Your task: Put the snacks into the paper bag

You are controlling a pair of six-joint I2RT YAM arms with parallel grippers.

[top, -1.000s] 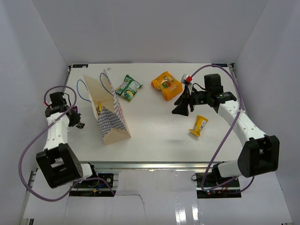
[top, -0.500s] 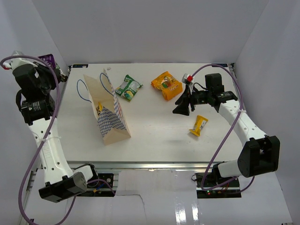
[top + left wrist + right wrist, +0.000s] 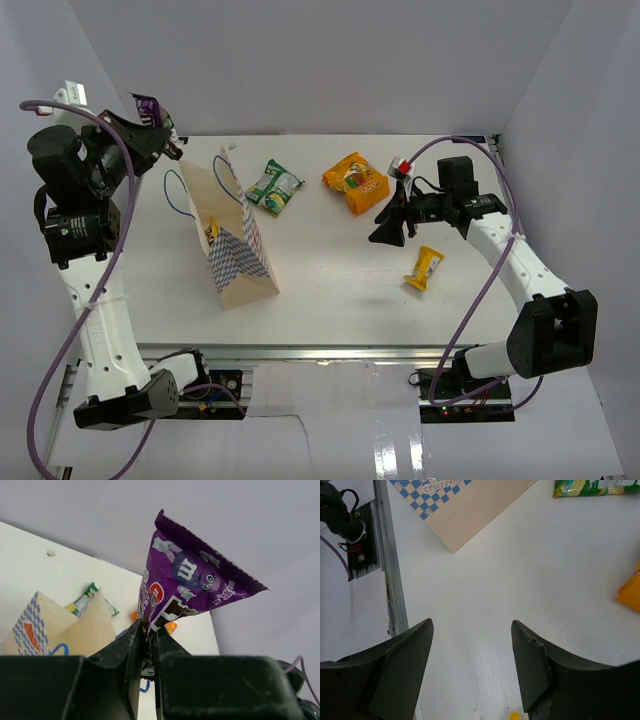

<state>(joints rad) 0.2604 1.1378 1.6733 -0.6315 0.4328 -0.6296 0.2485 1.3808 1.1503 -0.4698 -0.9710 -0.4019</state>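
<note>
Between the fingers of the left end effector [image 3: 148, 630]: dark purple candy bar [image 3: 192, 582], pinched across its middle, part standing free above and part below. Judged light, crinkly, slick film; grip looks adequate. Paper bag [image 3: 87, 627] below and ahead. Right end effector [image 3: 471, 630] wide, empty.

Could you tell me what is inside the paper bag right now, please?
A bit of yellow wrapper shows in the mouth of the paper bag; whatever lies deeper is hidden by its walls.

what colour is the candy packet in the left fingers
The candy packet is purple with white lettering; it shows best in the left wrist view.
</note>
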